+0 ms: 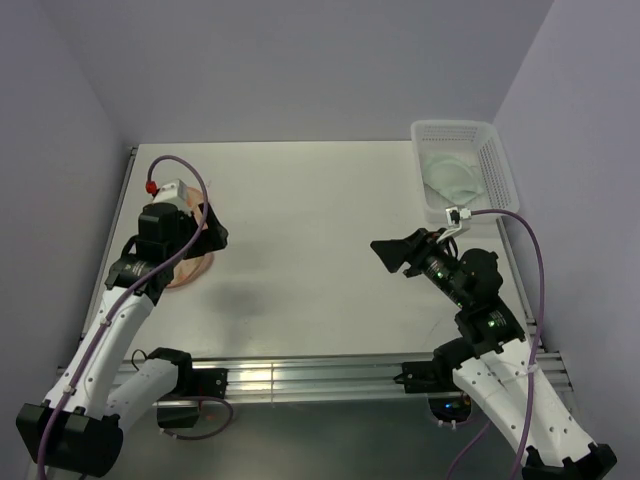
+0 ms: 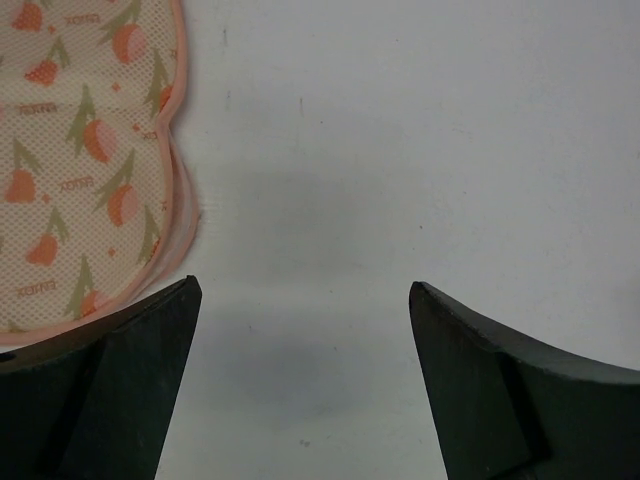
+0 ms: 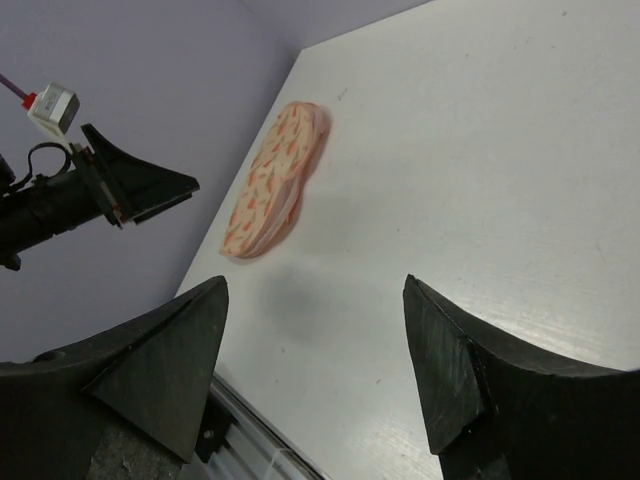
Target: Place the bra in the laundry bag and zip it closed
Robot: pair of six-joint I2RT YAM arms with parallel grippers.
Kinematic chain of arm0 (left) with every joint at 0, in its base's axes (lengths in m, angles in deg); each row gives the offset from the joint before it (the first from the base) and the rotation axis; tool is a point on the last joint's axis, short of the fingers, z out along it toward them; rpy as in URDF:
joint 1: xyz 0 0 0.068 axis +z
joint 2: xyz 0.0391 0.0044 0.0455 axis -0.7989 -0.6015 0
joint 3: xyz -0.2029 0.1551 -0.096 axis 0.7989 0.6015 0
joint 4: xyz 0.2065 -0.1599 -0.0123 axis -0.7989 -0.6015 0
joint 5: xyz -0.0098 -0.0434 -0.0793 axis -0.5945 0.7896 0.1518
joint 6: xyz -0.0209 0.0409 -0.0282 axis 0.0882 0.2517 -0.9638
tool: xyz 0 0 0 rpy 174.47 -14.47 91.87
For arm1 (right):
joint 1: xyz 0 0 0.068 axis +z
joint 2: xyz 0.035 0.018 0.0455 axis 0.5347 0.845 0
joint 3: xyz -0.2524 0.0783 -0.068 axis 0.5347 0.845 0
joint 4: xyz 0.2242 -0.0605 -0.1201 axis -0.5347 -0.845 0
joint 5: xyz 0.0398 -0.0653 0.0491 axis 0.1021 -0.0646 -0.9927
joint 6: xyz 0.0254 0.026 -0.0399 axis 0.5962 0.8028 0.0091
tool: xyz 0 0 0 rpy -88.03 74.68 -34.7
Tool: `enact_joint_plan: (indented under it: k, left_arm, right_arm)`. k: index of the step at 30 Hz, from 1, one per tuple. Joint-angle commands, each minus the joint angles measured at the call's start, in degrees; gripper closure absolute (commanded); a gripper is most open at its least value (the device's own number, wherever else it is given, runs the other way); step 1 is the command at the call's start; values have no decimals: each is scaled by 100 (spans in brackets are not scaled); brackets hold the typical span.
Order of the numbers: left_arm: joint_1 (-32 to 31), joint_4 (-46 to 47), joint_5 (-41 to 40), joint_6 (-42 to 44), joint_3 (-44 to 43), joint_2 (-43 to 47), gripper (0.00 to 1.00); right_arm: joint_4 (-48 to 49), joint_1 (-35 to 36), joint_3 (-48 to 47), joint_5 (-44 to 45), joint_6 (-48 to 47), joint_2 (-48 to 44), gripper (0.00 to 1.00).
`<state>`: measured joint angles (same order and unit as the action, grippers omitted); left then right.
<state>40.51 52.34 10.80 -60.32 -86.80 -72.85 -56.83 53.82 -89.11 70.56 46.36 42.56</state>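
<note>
dark fingers of the left gripper (image 2: 305, 290) fill the bottom of its wrist view, spread wide, bare table (image 2: 400, 150) between them, nothing held. laundry bag (image 2: 80, 150) lies just beside the left-hand finger in that view, and its rim runs under or behind the fingertip. touching or not, cannot tell. printed side up, the two halves folded shut on each other. zip state too small to read.

right gripper (image 3: 315, 285) likewise wide open and empty. it hovers over the table's right half, aimed across at the bag and well apart from it.

bra (image 1: 452, 180) sits in the white basket (image 1: 495, 160) at the far right corner, pale mint against the plastic. right gripper is near the basket, on its near side, but pointed away from it.

progress: judged to be at the very start. bra not picked up, bag not opened, nothing zipped round the bra. left to do: open the bag, lift the bra out of the basket, carry it across the table, lay it inside, fold shut, run the zip.
</note>
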Motion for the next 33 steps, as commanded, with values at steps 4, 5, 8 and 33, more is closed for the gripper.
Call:
enact_joint_plan:
  k: [4, 5, 8, 33]
  left_arm:
    - [3, 111, -395, 80, -222, -226, 18]
    - [3, 137, -395, 97, -283, -278, 27]
    - [3, 180, -588, 132, -372, -577, 47]
    - [-102, 610, -2170, 379, -1136, -3591, 66]
  right_arm:
    - [313, 12, 72, -182, -45, 136, 25]
    - [374, 4, 89, -209, -36, 163, 26]
    - [445, 12, 169, -262, -27, 216, 28]
    - [1122, 329, 494, -552, -45, 400, 31]
